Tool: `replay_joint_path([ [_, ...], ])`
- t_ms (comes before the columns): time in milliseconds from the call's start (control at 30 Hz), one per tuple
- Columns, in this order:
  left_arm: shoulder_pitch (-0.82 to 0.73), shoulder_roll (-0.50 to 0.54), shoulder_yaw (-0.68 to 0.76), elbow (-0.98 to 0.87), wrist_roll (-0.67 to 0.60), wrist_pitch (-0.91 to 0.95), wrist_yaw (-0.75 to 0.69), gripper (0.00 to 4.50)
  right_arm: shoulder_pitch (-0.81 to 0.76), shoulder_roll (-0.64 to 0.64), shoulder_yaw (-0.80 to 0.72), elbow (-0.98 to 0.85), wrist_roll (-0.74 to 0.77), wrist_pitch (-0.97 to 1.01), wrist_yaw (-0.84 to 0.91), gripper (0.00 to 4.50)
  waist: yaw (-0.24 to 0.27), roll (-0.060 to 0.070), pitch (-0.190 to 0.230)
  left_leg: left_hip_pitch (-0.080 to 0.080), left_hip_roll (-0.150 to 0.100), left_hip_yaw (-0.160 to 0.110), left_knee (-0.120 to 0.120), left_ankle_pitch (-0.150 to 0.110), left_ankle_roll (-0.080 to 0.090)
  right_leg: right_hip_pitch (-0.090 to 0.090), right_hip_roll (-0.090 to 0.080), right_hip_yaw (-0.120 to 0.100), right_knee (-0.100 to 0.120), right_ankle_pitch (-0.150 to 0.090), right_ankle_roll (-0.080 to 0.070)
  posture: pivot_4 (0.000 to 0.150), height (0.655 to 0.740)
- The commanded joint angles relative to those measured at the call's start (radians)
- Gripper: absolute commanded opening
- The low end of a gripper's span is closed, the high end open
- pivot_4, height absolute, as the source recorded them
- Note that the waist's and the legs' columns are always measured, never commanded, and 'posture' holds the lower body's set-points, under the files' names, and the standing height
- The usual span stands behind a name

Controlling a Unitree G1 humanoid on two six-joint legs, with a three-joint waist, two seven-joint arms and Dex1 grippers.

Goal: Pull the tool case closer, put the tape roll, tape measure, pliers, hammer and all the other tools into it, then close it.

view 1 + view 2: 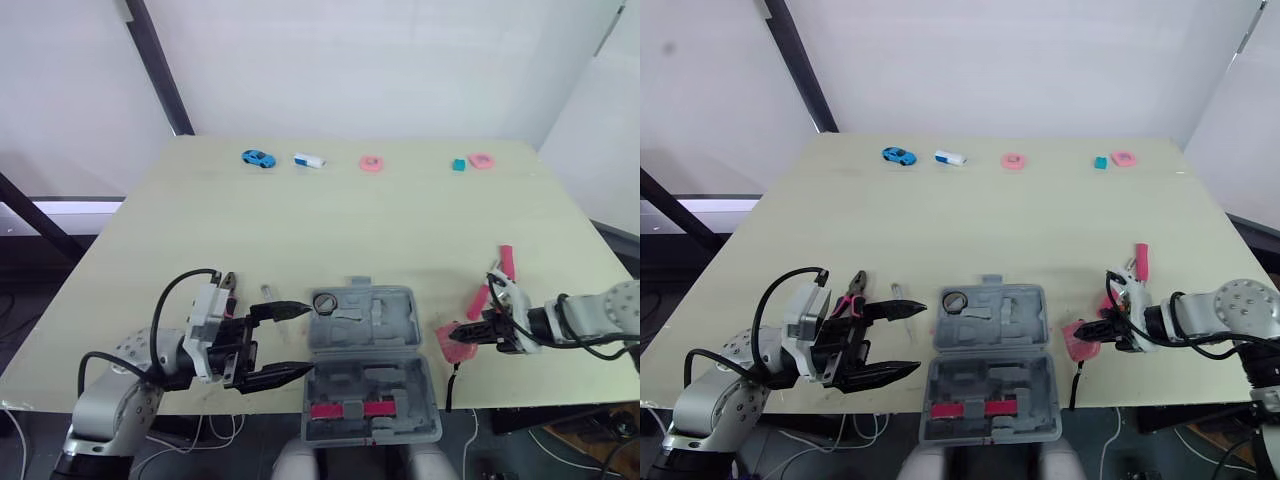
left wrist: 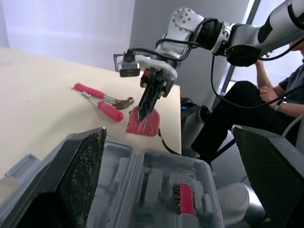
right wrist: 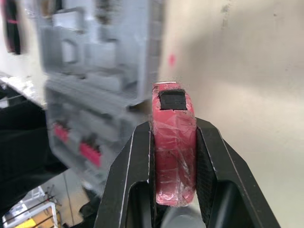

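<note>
Your right gripper clamps the tape measure just right of the open tool case, so carry it level over a free recess before letting go; your left gripper sits open at the case's left edge.

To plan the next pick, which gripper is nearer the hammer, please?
Right. The right gripper, holding the tape measure, sits beside the hammer; the left gripper is beyond the tool case.

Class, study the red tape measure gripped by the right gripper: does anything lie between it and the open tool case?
Nothing visible does. The right gripper holds the tape measure just right of the tool case, with bare table between them. The red-handled tools lie beyond the gripper, away from that path.
</note>
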Motion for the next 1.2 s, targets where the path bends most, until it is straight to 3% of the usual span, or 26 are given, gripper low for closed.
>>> replay_joint_path([
  [33,-0.003,0.013,-0.016,-0.040,0.018,-0.010,0.007,4.50,-0.039,0.011,0.034,0.029,-0.174,-0.056,0.133,0.50,0.000,0.000,0.000,0.000,0.000,0.000,0.000,0.000,0.000,0.000,0.000,0.000,0.000,0.000,0.000,0.150,0.7400],
  [67,-0.004,0.017,-0.023,-0.039,0.029,-0.016,0.006,4.50,-0.043,0.014,0.042,0.033,-0.210,-0.066,0.163,1.50,0.000,0.000,0.000,0.000,0.000,0.000,0.000,0.000,0.000,0.000,0.000,0.000,0.000,0.000,0.000,0.150,0.7400],
  [133,-0.006,0.020,-0.029,-0.040,0.035,-0.016,0.009,4.50,-0.045,0.017,0.045,0.036,-0.262,-0.069,0.214,2.04,0.000,0.000,0.000,0.000,0.000,0.000,0.000,0.000,0.000,0.000,0.000,0.000,0.000,0.000,0.000,0.150,0.7400],
  [267,-0.004,0.020,-0.033,-0.044,0.030,-0.002,0.015,4.50,-0.028,0.010,0.007,0.028,-0.335,-0.046,0.272,4.11,0.001,0.000,0.000,0.000,0.000,0.000,0.000,0.000,0.000,0.000,0.000,0.000,0.000,0.000,0.000,0.150,0.7400],
  [300,-0.002,0.021,-0.033,-0.045,0.028,0.002,0.015,4.50,-0.018,-0.007,0.002,0.003,-0.348,-0.045,0.295,4.32,0.000,0.000,0.000,0.000,0.000,0.000,0.000,0.000,0.000,0.000,0.000,0.000,0.000,0.000,0.000,0.150,0.7400],
  [433,0.023,0.031,-0.009,-0.046,0.015,0.009,0.005,4.50,0.077,-0.160,0.021,-0.220,-0.442,-0.165,0.428,4.32,0.009,0.003,0.002,0.000,0.000,0.000,0.000,0.000,0.000,0.000,-0.001,-0.001,0.000,0.000,0.000,0.150,0.7400],
  [533,0.059,0.014,0.047,0.004,0.037,-0.070,0.008,4.50,0.258,-0.211,-0.096,-0.411,-0.509,-0.460,0.592,4.32,0.006,0.003,0.002,0.000,0.000,0.000,-0.002,0.000,0.000,0.000,-0.001,-0.001,-0.001,-0.003,0.004,0.150,0.7400],
  [600,0.066,0.028,0.090,0.050,-0.009,-0.047,-0.017,4.50,0.343,-0.206,-0.175,-0.451,-0.518,-0.599,0.702,4.32,-0.002,0.002,0.002,0.000,0.000,-0.001,-0.002,0.000,0.000,0.000,0.000,-0.001,-0.002,-0.003,0.005,0.150,0.7400],
  [700,0.085,0.078,0.142,0.103,-0.056,-0.025,-0.111,4.50,0.420,-0.288,-0.139,-0.466,-0.703,-0.842,0.843,4.32,-0.002,0.004,0.003,0.002,0.002,-0.002,-0.002,0.000,0.000,0.000,0.003,-0.001,0.000,-0.003,0.005,0.150,0.7400],
  [967,0.140,0.085,0.175,0.124,-0.065,-0.016,-0.133,4.50,0.324,-0.248,0.049,-0.322,-1.038,-1.243,1.014,4.32,0.000,0.004,0.004,0.003,0.002,0.001,0.001,0.000,0.000,0.000,0.000,0.000,0.001,-0.003,0.004,0.150,0.7400],
  [1200,0.132,0.093,0.166,0.094,-0.067,-0.011,-0.141,4.50,0.120,-0.117,0.199,-0.053,-1.221,-1.411,1.104,4.32,0.002,0.005,0.004,0.002,0.001,0.002,0.000,0.000,0.000,0.000,0.000,0.000,0.001,-0.001,0.000,0.150,0.7400],
])
